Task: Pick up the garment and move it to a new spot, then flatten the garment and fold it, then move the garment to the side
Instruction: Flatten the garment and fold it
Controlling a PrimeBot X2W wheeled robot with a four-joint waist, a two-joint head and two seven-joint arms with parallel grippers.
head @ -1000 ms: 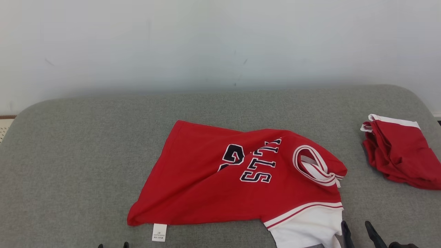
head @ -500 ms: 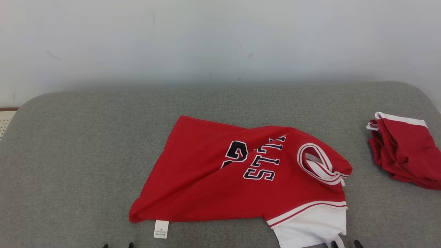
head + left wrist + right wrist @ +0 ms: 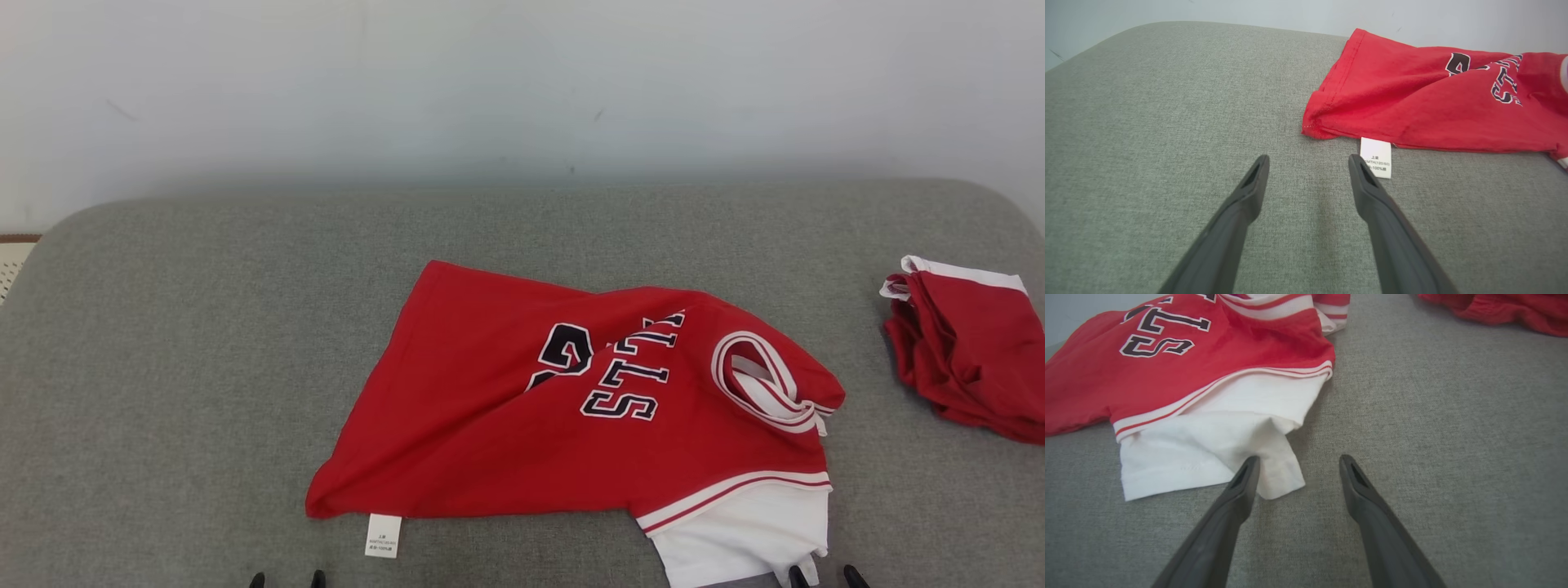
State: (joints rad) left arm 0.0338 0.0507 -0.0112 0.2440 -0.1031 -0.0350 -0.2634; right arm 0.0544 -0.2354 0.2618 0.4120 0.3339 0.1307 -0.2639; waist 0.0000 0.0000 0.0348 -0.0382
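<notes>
Looking down from the head view, the red T-shirt (image 3: 490,425) lies crumpled near the middle of the grey upholstered surface (image 3: 204,327). Its body is doubled over itself so that the dark letters are partly hidden, its white sleeve (image 3: 743,535) is toward the near edge and its collar (image 3: 763,380) is at the right. A second red garment (image 3: 971,367) lies well apart at the far right (bunched or folded, I cannot tell which). The fingertips of the left gripper (image 3: 286,580) and the right gripper (image 3: 823,576) show at the bottom edge. In the left wrist view the jaws stand wide apart and empty over bare cushion, with the care label (image 3: 1376,157) just beside one finger and the shirt's hem corner a little ahead. In the right wrist view the jaws are also spread and hold nothing; one finger lies across the sleeve's corner in the picture, but whether it touches the cloth I cannot tell. I judge the task to be at an early stage: the shirt is neither flat nor folded, and whether this is already its new spot cannot be said. Flattening, folding and moving it aside remain to do.
</notes>
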